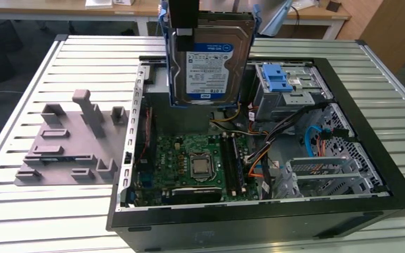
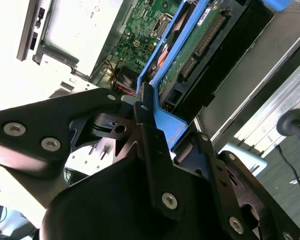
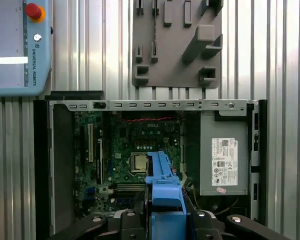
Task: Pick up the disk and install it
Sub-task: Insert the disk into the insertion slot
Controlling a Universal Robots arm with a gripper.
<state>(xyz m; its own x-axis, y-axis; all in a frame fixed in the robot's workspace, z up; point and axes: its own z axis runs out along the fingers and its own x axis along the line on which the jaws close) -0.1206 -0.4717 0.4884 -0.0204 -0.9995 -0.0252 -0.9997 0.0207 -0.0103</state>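
The disk (image 1: 210, 63) hangs upright, its white-and-blue label facing the exterior view and blue rails (image 1: 247, 52) along its sides. It is held above the back of the open computer case (image 1: 371, 153), over the area beside the drive bay (image 1: 287, 84). My gripper (image 1: 186, 23) is shut on the disk's top edge. In the second wrist view the black fingers (image 2: 145, 125) clamp the blue frame (image 2: 165, 125), with the disk's green circuit board (image 2: 190, 50) beyond. In the first wrist view the blue rail (image 3: 163, 185) juts out from my gripper (image 3: 165, 222) over the motherboard (image 3: 132, 150).
The case lies open on a slatted metal table (image 1: 40, 205). Inside are a motherboard (image 1: 195, 163), cables (image 1: 315, 137), a ridged blue tab (image 1: 278, 81) and a grey box with a white sticker (image 3: 224, 160). A grey fixture plate (image 1: 69, 142) lies beside the case. A teach pendant (image 3: 15, 45) rests nearby.
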